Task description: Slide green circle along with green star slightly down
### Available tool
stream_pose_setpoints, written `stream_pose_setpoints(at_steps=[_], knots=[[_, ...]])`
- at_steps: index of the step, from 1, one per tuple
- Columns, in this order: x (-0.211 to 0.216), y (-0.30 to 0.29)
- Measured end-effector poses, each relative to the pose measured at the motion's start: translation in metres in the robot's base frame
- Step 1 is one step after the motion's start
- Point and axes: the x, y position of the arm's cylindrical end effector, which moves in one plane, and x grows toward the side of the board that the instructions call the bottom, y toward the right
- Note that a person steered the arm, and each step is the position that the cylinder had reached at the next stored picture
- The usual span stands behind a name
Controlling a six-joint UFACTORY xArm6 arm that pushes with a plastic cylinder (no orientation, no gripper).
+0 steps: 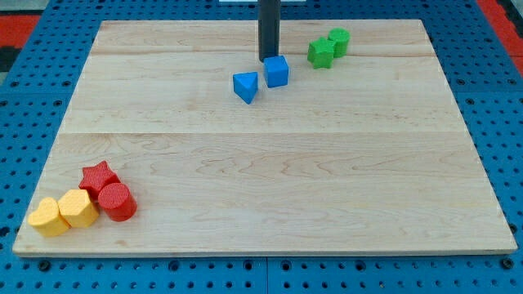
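Our tip (268,60) rests behind the blue cube (277,71), left of the touching green star (320,54) and green circle (339,40) near the counter's (278,188) top edge; we carry no end effector, only a rod, so pushing both down means approaching from above.

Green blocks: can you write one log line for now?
my tip: just behind blue cube | green star, green circle: touching, right of tip, not yet pushed

A robotics lab bench: wooden board (270,163) on blue perforated mounting plate (33,98).
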Motion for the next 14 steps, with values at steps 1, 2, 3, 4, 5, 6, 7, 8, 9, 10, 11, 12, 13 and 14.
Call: stream_pose_setpoints(at_steps=[1,2,3,4,5,6,7,8,9,10,11,12,13,14], knots=[[0.006,0.004],[0.013,0.005],[0.006,0.006],[-0.016,0.017],[-0.029,0.033],[-0.047,0.051],[-0.067,0.075],[-0.079,0.106],[-0.09,0.137],[-0.086,0.147],[-0.08,0.147],[-0.075,0.147],[-0.068,0.147],[-0.065,0.145]])
